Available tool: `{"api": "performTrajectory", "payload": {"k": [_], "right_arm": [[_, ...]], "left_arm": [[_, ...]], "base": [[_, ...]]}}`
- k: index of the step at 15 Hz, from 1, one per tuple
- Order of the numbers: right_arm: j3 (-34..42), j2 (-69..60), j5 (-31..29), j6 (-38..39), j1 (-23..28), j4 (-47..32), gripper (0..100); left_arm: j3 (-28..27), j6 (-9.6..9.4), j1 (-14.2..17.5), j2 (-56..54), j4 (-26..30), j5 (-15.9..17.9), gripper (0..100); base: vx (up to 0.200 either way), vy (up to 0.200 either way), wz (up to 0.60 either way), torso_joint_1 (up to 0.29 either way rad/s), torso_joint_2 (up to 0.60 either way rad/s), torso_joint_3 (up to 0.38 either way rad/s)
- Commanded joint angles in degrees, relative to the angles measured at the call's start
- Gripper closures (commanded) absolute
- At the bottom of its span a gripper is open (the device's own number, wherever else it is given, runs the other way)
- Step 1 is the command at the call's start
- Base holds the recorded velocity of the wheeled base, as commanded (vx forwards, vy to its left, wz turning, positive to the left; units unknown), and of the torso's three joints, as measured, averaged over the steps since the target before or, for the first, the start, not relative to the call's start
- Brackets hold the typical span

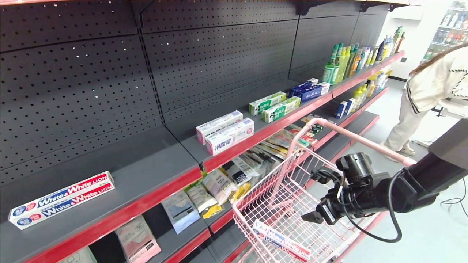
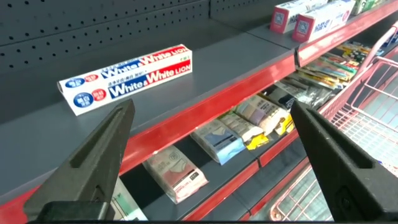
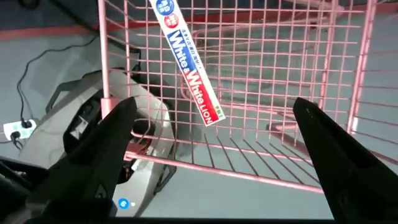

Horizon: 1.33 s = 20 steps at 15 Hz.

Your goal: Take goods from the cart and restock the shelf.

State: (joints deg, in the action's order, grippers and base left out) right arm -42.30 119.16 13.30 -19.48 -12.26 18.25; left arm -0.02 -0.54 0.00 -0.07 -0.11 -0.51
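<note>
"Where's the right hand (image 3: 211,162)?"

"Over the pink cart (image 1: 365,143), fingers spread wide, holding nothing. A toothpaste box (image 3: 189,62) lies in the cart just beyond its fingertips, untouched."

"And the left hand (image 2: 211,155)?"

"Open too, and empty, in front of the shelf (image 2: 236,56). The shelved toothpaste (image 2: 127,78) lies flat on the board beyond its fingers, apart from them."

Pink wire cart (image 1: 278,197); grey shelf (image 1: 146,168), red-edged, under hole-dotted black pegboard (image 1: 219,47); white, red and blue toothpaste box (image 1: 62,199).
</note>
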Motion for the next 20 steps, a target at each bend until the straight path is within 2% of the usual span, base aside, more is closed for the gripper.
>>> {"api": "performTrajectory", "payload": {"k": [1, 11, 20], "right_arm": [[-0.24, 3.71, 0.59, -1.17, -0.39, 0.47, 0], [-1.56, 5.11, 3.05, -2.49, -1.97, 0.47, 0], [-0.50, 5.29, 7.00, -9.70, -1.80, 0.47, 0]], "left_arm": [[0.02, 0.01, 0.00, 0.07, 0.02, -0.02, 0], [0.02, 0.01, 0.00, 0.07, 0.02, -0.02, 0], [0.02, 0.01, 0.00, 0.07, 0.02, -0.02, 0]], "base": [[0.000, 0.000, 0.00, -0.149, 0.32, 0.173], [0.000, 0.000, 0.00, -0.155, 0.34, 0.183], [0.000, 0.000, 0.00, -0.159, 0.36, 0.197]]}}
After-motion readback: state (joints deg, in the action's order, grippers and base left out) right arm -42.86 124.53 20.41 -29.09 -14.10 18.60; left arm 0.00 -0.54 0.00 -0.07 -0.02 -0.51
